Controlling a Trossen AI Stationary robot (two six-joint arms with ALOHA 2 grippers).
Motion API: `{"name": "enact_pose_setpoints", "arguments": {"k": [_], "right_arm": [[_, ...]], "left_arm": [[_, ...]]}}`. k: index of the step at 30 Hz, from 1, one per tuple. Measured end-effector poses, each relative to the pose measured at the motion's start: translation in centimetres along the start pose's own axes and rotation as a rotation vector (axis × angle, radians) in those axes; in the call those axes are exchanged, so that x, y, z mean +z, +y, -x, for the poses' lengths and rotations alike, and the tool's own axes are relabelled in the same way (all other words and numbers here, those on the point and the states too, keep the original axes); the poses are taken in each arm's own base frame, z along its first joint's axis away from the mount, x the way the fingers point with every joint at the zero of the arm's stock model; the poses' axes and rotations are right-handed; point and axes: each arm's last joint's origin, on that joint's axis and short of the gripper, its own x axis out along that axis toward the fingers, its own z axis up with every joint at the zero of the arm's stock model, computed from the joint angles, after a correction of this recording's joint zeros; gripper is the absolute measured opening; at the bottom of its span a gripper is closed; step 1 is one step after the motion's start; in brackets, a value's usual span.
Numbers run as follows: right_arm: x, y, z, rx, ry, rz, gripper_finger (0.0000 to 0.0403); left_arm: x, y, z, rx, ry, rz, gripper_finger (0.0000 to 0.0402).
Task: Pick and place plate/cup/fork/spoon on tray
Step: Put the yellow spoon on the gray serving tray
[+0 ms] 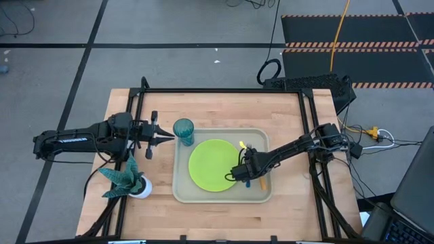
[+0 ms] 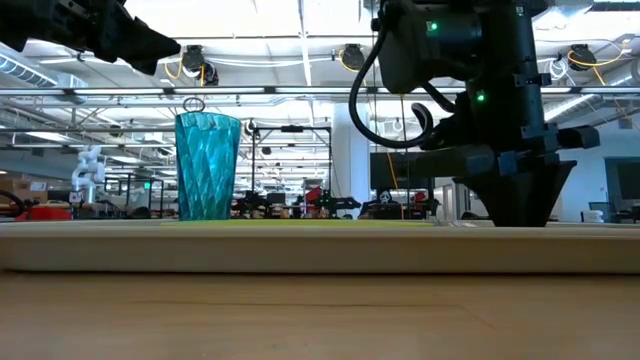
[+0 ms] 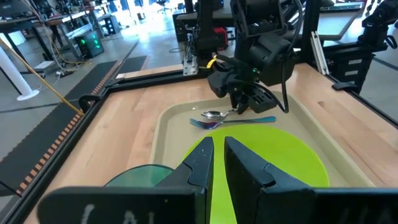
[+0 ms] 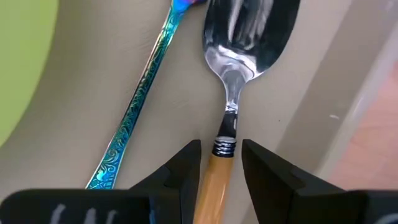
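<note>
Right hand [image 4: 221, 163] low over tray [image 1: 264, 193], fingers astride spoon [image 4: 236, 81] handle, lying beside fork [image 4: 140, 99] and plate [image 1: 213, 165]. Grip or release unclear; lift straight up. Left hand [image 1: 169, 136] nearly together, empty, near cup [image 1: 184, 131].

Shiny metal spoon [image 4: 239, 56] bowl, embossed blue fork [image 4: 140, 99] handle — matt beige tray [image 4: 81, 93], wooden table [image 1: 217, 108].

arms [image 1: 74, 140]: dark, jointed — white lettering | pincer fingers [image 4: 180, 168]: black, wedge-shaped
</note>
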Motion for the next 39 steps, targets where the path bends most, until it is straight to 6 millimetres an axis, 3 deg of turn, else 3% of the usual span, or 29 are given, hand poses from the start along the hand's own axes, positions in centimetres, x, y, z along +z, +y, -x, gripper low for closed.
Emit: {"name": "enact_pose_setpoints", "arguments": {"k": [12, 26, 39], "right_arm": [[0.0, 0.0, 0.0, 0.001, 0.002, -0.080, 0.0110], [0.1, -0.8, 1.3, 0.009, -0.033, -0.155, 0.0027], [0.2, -1.3, 1.3, -0.036, -0.090, -0.249, 0.0030]], "left_arm": [[0.0, 0.0, 0.0, 0.000, 0.000, 0.000, 0.0042], [0.0, 0.0, 0.0, 0.000, 0.002, 0.001, 0.0042], [0.0, 0.0, 0.0, -0.001, 0.004, 0.001, 0.0042]]}}
